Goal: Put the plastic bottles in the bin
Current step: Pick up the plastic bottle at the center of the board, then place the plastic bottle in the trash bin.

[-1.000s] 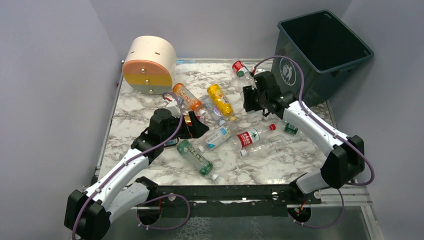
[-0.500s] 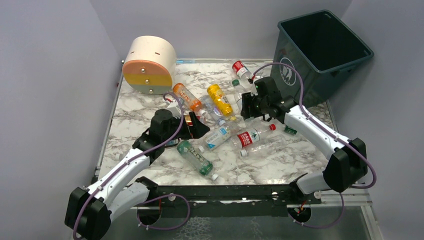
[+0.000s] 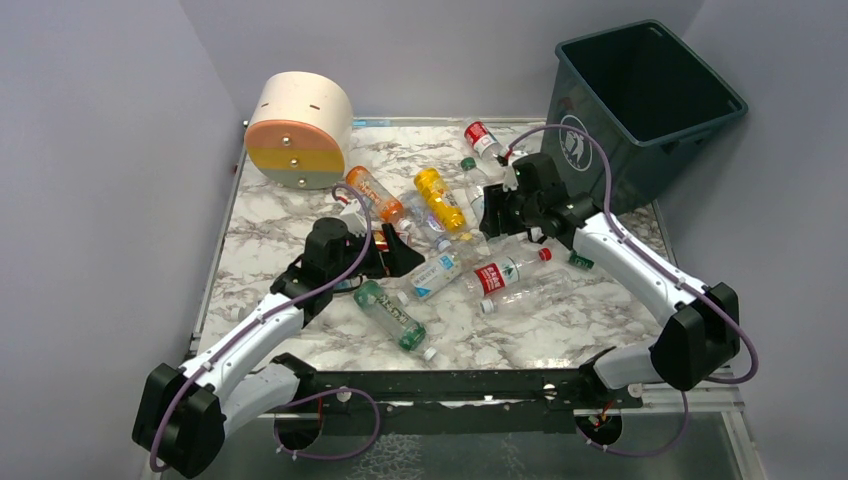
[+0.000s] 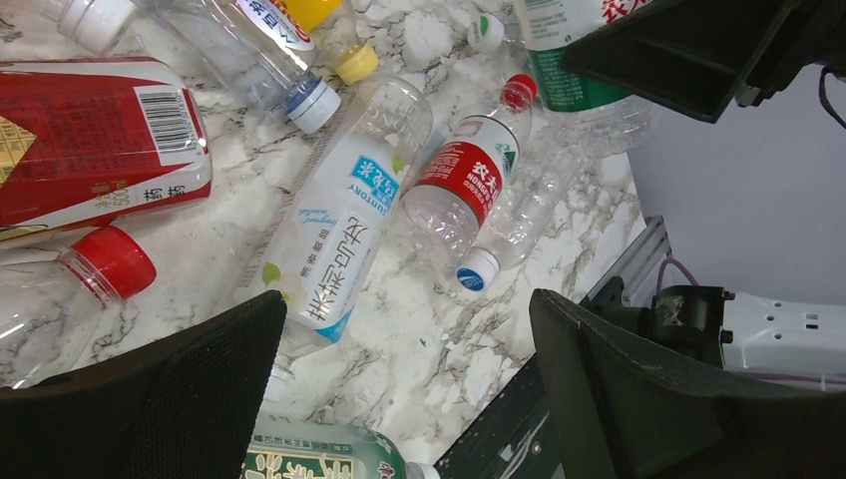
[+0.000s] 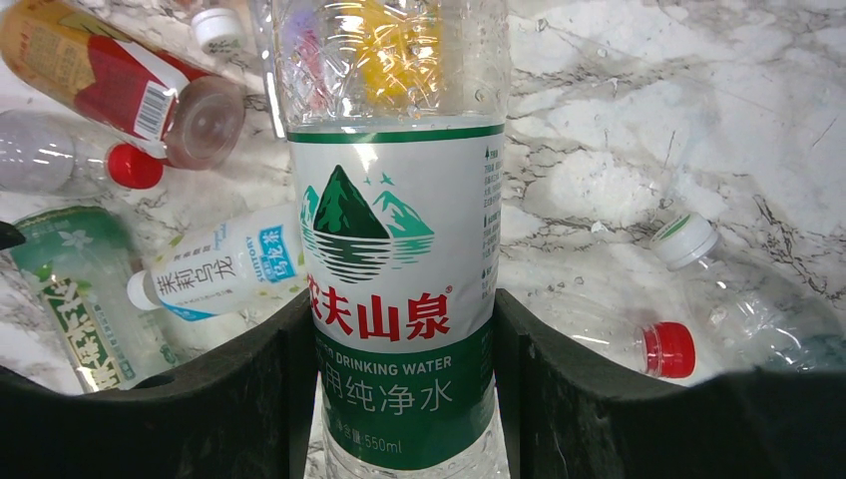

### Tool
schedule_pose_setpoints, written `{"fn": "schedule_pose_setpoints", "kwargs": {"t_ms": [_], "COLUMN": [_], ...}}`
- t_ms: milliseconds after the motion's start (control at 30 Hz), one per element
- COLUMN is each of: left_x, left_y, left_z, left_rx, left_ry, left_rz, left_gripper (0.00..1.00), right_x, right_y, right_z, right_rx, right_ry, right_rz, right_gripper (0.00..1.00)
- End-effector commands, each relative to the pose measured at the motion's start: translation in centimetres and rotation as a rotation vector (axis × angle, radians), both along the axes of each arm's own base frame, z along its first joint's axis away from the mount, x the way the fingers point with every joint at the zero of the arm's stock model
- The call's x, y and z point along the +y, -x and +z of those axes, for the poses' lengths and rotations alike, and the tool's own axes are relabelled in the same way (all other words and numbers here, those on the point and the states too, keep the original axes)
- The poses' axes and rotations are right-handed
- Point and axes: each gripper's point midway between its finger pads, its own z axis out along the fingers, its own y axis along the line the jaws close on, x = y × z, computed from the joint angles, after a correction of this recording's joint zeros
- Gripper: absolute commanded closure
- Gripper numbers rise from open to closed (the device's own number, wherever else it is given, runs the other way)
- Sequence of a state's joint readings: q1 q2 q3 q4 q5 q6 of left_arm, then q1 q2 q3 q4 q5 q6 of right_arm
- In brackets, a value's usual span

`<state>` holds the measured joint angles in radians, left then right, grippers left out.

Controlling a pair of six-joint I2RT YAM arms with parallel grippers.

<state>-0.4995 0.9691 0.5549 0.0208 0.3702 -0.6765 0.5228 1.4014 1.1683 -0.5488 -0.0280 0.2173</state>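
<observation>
My right gripper (image 5: 399, 389) is shut on a clear plastic bottle (image 5: 394, 249) with a green and white label, held above the table. Seen from above, that gripper (image 3: 497, 208) hovers near the middle of the table, and the bottle's green cap (image 3: 467, 164) points to the back left. My left gripper (image 3: 396, 256) is open, low over the heap of bottles, with nothing between its fingers (image 4: 160, 399). A white and blue labelled bottle (image 4: 339, 239) and a red labelled one (image 4: 464, 180) lie just ahead of it. The dark teal bin (image 3: 640, 165) stands at the back right.
Loose bottles lie around: orange (image 3: 375, 193), yellow (image 3: 440, 198), green (image 3: 390, 313), a red labelled one (image 3: 481, 136) near the bin. A cream cylinder (image 3: 298, 128) with an orange and yellow face sits at the back left. The table's metal edge (image 3: 450, 382) runs along the front.
My right gripper has swung a little toward the front with the bottle in it, its elbow shifting right. The left arm has barely moved.
</observation>
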Motion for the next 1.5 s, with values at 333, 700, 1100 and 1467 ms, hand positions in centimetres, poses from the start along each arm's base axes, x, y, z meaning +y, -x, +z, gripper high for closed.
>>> {"fn": "schedule_pose_setpoints", "kwargs": {"t_ms": [333,700,1100,1467], "left_x": [-1.0,-0.9,-0.6,-0.5], "left_y": [0.4,0.5,1.0,1.0], "left_z": [-0.6,-0.9,-0.8,-0.6], "left_rx": [-0.001,0.006,0.003,-0.001], "left_ry": [0.025,0.016,0.018,0.005], "left_rz": [-0.037,-0.035,-0.035,-0.035], "left_gripper": [0.01,0.01,0.01,0.01], "right_x": [1.8,1.1,-2.3,-10.6], "right_y": [-0.6,-5.2,-12.5,-16.2], "right_z": [10.1,17.2,22.5,27.0], "right_rx": [-0.173,-0.357,-0.485,-0.543], "right_ry": [-0.151,-0.119,-0.056,-0.186], "right_rz": [0.043,-0.069,-0.247,-0.392], "right_gripper": [0.41,0.4,0.36,0.36]}}
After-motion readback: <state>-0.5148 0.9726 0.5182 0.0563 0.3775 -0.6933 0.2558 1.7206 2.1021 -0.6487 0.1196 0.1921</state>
